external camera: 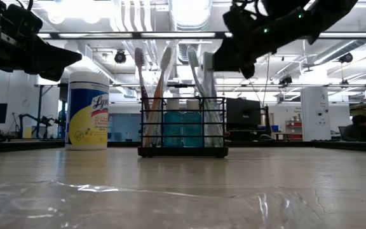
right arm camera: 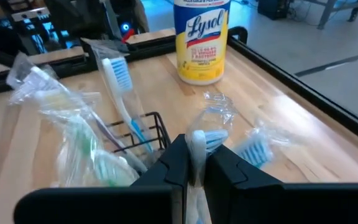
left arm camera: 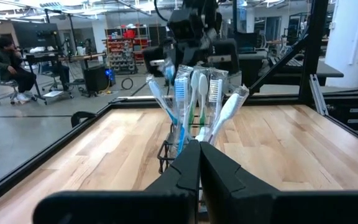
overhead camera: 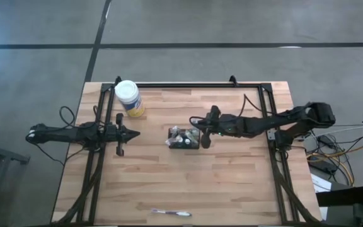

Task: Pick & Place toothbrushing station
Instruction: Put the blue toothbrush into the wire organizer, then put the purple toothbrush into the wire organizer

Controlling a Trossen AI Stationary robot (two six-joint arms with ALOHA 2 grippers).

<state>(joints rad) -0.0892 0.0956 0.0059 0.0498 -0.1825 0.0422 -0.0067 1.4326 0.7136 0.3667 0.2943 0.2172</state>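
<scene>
Dark fingers of the right gripper (right arm camera: 194, 163) pinch a wrapped toothbrush (right arm camera: 199, 144) over the caddy (overhead camera: 183, 139) mid-table, likely to drop it in. Left gripper (overhead camera: 133, 133) waits nearby, pressed together, holding nothing.

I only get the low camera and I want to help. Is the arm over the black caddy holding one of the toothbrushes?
Observer: Yes. The right gripper has its jaws shut on a wrapped toothbrush standing in the wire caddy.
Operator: Any brushes lying on the table?
Observer: One loose toothbrush lies near the table's edge, far from the caddy.
Operator: And the other arm?
Observer: The left gripper hovers beside the Lysol tub, jaws shut, empty.
</scene>
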